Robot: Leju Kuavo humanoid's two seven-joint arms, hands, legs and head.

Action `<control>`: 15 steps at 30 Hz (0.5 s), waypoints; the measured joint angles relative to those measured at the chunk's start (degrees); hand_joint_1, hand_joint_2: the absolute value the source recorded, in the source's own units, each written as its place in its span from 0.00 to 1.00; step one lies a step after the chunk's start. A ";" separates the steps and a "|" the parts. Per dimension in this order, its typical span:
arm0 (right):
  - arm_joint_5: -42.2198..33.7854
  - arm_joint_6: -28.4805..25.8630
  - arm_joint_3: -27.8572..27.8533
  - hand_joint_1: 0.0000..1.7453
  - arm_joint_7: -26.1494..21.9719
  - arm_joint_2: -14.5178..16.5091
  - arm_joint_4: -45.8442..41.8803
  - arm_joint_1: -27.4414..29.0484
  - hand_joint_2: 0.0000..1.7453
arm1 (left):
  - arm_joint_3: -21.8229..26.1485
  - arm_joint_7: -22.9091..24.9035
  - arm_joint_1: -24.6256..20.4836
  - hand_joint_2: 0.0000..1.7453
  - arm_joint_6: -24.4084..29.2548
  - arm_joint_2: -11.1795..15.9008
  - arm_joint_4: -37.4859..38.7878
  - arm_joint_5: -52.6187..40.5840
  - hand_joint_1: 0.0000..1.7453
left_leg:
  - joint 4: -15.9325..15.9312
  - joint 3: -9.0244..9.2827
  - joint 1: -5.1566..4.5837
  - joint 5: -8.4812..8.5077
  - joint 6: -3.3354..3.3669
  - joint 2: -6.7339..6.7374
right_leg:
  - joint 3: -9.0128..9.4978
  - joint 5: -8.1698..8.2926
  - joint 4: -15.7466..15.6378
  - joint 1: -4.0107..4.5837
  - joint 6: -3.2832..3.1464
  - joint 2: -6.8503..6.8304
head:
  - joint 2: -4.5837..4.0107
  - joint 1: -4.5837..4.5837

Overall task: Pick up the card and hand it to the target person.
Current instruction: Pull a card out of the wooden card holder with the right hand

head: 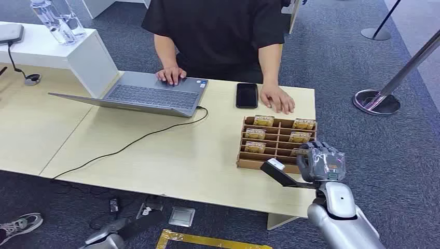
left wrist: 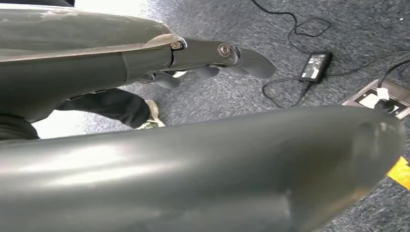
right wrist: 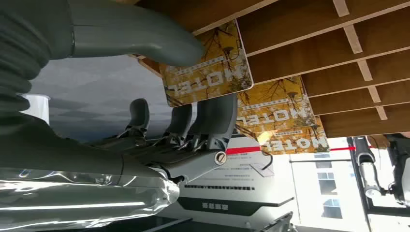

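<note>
A brown cardboard box [head: 242, 157] with several compartments stands on the table's right part and holds yellow "MOTEL" cards [head: 263, 120]. My right hand [head: 321, 162] is at the box's front right corner. Seen from the right wrist, its thumb [right wrist: 145, 41] lies on one face of a card [right wrist: 208, 72] and a dark finger [right wrist: 217, 121] on the other, so the card is pinched at its compartment. More cards [right wrist: 285, 116] stand behind it. The target person [head: 218, 31] faces me across the table, one hand [head: 277, 98] flat beside the box. My left hand [head: 104, 237] hangs below the table, holding nothing.
An open laptop [head: 145, 94] sits at the table's middle left with the person's other hand [head: 171, 75] on it, and a black cable [head: 129, 145] trails off the front edge. A black phone [head: 247, 95] lies behind the box. A stanchion base [head: 376, 101] stands at the right.
</note>
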 joint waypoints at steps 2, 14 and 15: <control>0.03 0.01 0.00 0.65 0.03 0.04 0.01 0.02 1.00 | 0.00 -0.11 0.00 0.00 0.02 0.00 0.00 0.00 0.00 | 0.00 0.00 0.00 0.00 0.00 0.00 | 0.00 0.00 0.00 0.00 0.00 0.00 | 0.00 0.00; 0.04 0.10 0.02 0.87 -0.62 0.30 0.08 -0.12 1.00 | 0.00 -2.75 -0.05 1.00 1.06 0.00 0.00 0.13 0.00 | 0.00 0.02 0.00 0.00 0.00 0.01 | 0.02 0.00 0.00 0.00 0.00 0.00 | 0.00 0.01; -0.07 0.09 0.02 0.88 -0.75 0.32 0.11 -0.16 1.00 | -0.01 -2.92 -0.05 1.00 1.40 0.00 0.00 0.13 0.00 | 0.00 0.01 0.00 0.00 0.00 0.00 | 0.02 0.00 0.00 0.00 0.00 0.00 | 0.00 0.01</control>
